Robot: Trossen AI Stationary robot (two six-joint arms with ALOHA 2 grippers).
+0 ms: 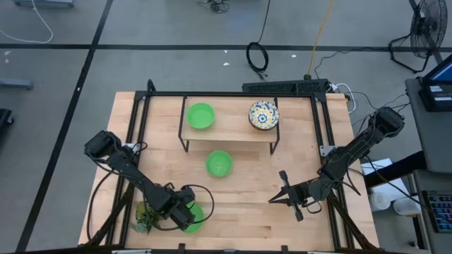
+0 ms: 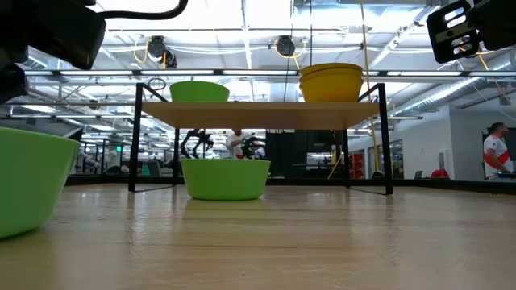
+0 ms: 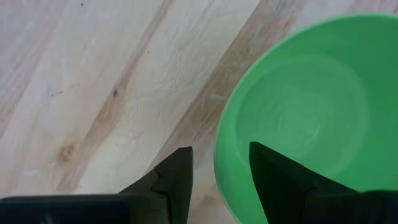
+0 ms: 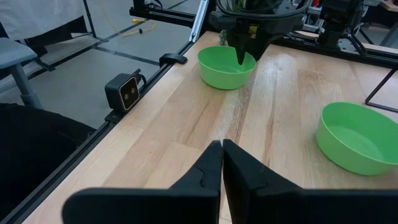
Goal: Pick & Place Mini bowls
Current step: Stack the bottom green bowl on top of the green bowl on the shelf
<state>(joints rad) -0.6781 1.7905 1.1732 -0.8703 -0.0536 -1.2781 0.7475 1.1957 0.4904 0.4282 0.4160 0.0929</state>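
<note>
A plain green mini bowl stands on its base on the table near the front left corner. My left gripper points down over it and is open. One finger is inside the bowl and the other outside its rim, with a gap of bare table showing beside the outer finger. A second green bowl sits mid-table. A third green bowl and a floral bowl stand on the raised shelf. My right gripper hovers shut over the table's right part, holding nothing.
The black-framed wooden shelf stands at the table's far middle. A small spiky potted plant sits just left of the near bowl. A small black camera is mounted at the table's near edge. Bare wood lies between the two arms.
</note>
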